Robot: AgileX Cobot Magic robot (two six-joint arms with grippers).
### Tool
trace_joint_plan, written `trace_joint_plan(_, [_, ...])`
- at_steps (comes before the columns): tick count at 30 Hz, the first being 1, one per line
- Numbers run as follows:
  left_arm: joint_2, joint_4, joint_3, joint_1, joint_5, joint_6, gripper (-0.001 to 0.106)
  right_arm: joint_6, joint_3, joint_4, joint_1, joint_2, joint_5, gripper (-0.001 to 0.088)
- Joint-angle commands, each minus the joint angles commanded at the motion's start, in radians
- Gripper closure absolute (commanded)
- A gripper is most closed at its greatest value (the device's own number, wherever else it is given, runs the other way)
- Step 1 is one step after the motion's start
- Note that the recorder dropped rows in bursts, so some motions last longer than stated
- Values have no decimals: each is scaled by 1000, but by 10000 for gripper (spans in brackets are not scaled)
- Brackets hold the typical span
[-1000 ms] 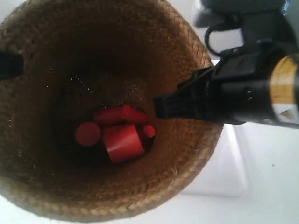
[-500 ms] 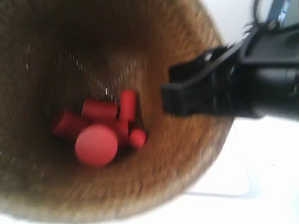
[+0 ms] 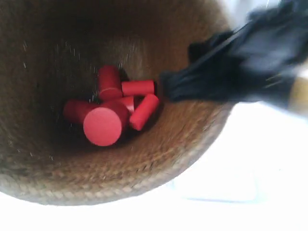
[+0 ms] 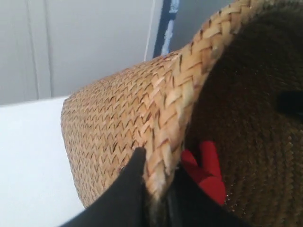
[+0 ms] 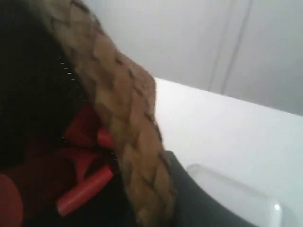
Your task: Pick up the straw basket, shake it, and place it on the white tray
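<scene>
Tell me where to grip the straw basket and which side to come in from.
Grip the straw basket at its braided rim, from above, one finger inside the wall and one outside, as the left gripper does. The mouth looks too wide to span; the thin wall fits between fingers.

A smooth white flat surface (image 3: pixel 274 159) is seen in the exterior view, washed out by bright, even light. In the left wrist view a pale grey panelled wall (image 4: pixel 85 42) is shown behind it, divided by thin vertical seams. A narrow dark blue vertical strip (image 4: pixel 158 28) is set beside the panels, and a plain grey wall section (image 4: pixel 189 19) is seen past it. A similar pale seamed wall is shown in the right wrist view.
</scene>
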Motion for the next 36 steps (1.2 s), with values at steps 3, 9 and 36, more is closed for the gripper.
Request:
trace_joint_plan(3, [-54,3,-113,0,128,16,1053,-144,-68,257,68,-97,-54,868])
trace_joint_plan(9, [33,9,-12,0,-147,85,1053,97,63,-132,-2,20,32,868])
trace_joint_plan(36, [64,-279,-39,-2,7,320,1053,168,41,-208,112,12,39,868])
